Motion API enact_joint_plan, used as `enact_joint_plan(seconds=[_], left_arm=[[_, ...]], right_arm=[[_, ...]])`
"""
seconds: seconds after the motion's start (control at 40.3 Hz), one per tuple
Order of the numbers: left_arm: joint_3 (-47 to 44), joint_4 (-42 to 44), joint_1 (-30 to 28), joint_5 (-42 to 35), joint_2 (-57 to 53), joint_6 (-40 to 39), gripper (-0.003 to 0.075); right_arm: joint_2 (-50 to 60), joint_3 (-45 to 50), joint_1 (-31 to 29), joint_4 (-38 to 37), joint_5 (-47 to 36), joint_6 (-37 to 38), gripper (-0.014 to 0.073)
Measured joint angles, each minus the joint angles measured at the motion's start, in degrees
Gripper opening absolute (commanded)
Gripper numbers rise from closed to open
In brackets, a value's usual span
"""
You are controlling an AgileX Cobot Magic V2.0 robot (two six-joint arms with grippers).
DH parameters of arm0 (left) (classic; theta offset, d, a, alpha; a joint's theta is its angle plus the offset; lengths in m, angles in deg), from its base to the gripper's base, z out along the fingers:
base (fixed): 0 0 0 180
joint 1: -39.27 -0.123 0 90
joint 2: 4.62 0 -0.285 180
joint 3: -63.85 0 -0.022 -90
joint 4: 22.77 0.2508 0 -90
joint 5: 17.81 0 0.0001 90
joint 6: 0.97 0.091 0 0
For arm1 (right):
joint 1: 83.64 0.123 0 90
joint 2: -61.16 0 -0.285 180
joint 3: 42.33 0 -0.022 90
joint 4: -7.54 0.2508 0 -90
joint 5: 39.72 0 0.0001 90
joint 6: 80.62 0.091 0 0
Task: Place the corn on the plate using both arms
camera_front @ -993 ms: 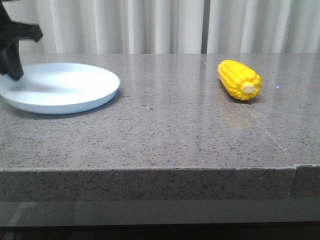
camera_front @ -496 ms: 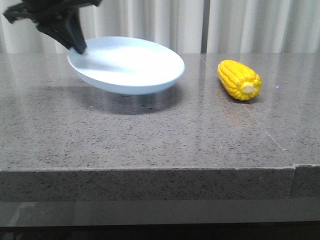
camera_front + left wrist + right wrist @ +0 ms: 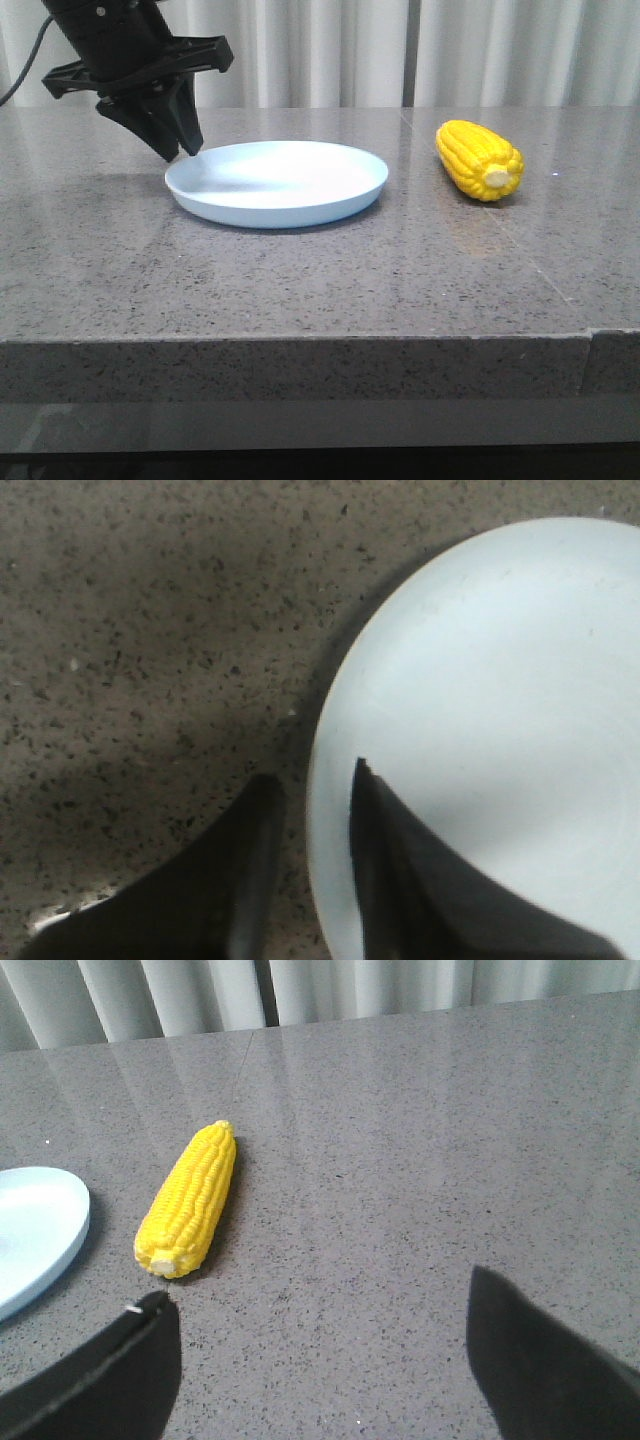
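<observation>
The table is grey speckled stone, and the plate lies flat on it, left of the corn, the two apart. The left gripper stands at the plate's far-left rim, its fingers a narrow gap apart astride that rim, one inside and one outside. The right gripper hangs wide open and empty, near the corn's stub end.

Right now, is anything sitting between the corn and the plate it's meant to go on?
Nothing visible. The corn lies on bare table to the right of the plate, with only a strip of stone between them. The left gripper is at the plate's far left rim, away from that path.
</observation>
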Motion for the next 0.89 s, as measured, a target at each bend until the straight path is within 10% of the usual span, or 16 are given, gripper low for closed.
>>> enact_joint_plan(seconds=[0.472, 0.893], left_arm=[[-3.5, 12.5, -4.6, 1.0, -15.0, -2.1, -0.0012], [-30.9, 15.6, -14.3, -10.3, -38.2, -2.5, -0.002]], right_arm=[[0.0, 0.0, 0.0, 0.0, 0.0, 0.0, 0.0611], [0.0, 0.0, 0.0, 0.0, 0.0, 0.0, 0.0611]])
